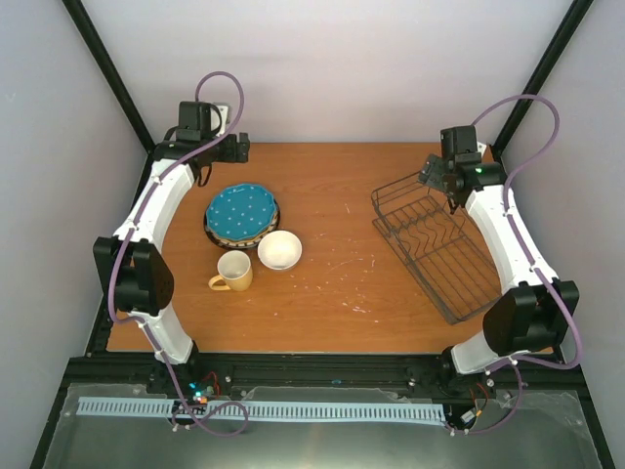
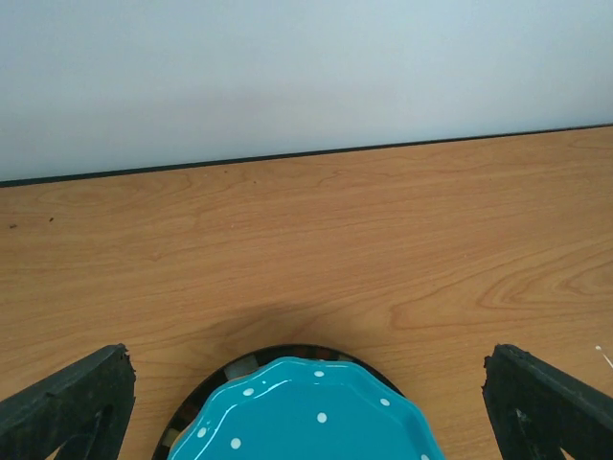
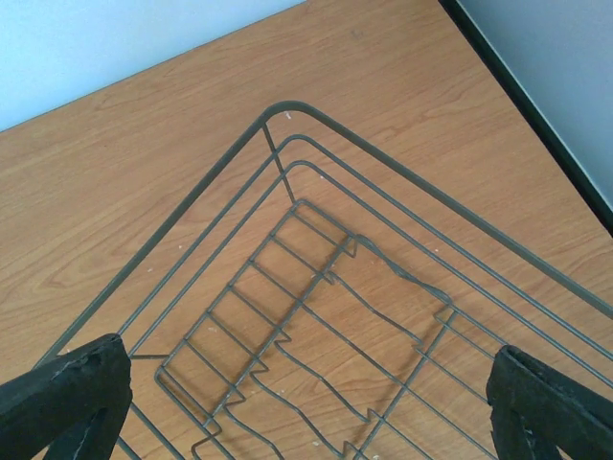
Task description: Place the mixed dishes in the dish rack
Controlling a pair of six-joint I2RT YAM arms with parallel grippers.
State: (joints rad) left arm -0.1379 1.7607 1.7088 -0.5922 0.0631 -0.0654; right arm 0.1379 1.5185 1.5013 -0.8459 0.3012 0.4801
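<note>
Dark thin wire dish rack (image 1: 430,244), rectangular, with raised sides and zigzag prongs along the floor. It sits on the right side of the table (image 1: 332,186), and its long axis is slanted: far end toward the middle, near end toward the right edge. The right gripper (image 3: 306,402) hovers over its far corner, jaws wide, holding nothing. The left gripper (image 2: 306,407) is spread wide too, above the teal dotted plate (image 1: 241,211), which is stacked on a dark-rimmed plate (image 2: 235,372). A cream bowl (image 1: 279,249) and a yellow mug (image 1: 234,271) sit just beside.
</note>
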